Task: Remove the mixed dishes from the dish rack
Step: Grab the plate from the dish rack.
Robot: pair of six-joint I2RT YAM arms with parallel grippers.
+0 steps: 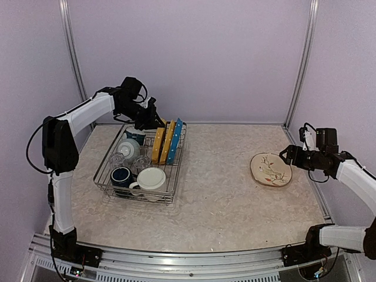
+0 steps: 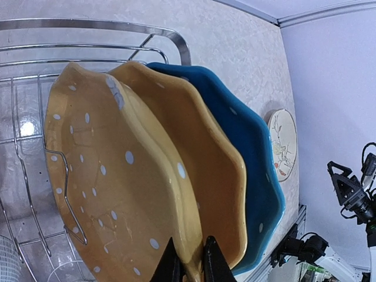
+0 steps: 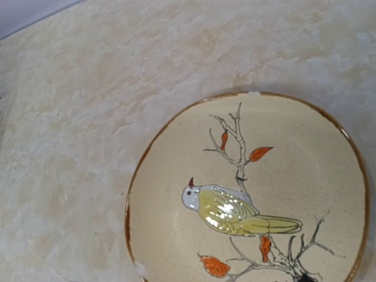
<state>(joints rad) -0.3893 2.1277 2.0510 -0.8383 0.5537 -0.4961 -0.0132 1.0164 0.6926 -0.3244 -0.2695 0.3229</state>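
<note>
The left gripper (image 2: 191,267) is clenched on the rim of the nearest yellow-orange plate (image 2: 117,176), one dark finger on each face of its wavy, glazed edge. That plate stands on edge in the dish rack (image 2: 88,24), its glossy surface scattered with small white dots. A thin wire prong crosses its face. A second yellow-orange plate (image 2: 205,170) of the same scalloped shape stands just behind it, and then a blue plate (image 2: 252,153) with white dots.

The rack is a low rectangle of shiny silver wire on the left part of the mottled, stone-patterned table (image 1: 217,188). Its near end holds a navy mug (image 1: 121,175) and a cream mug (image 1: 152,178), side by side. Behind them are two clear glasses (image 1: 116,158) and a bowl (image 1: 128,148) that shows its pale underside.

On the far right, the right gripper (image 1: 288,154) is released and holds nothing. It sits beside a round cream plate (image 3: 247,194) with a brown rim. The plate lies flat and is painted with a yellow bird on bare branches with orange leaves.
</note>
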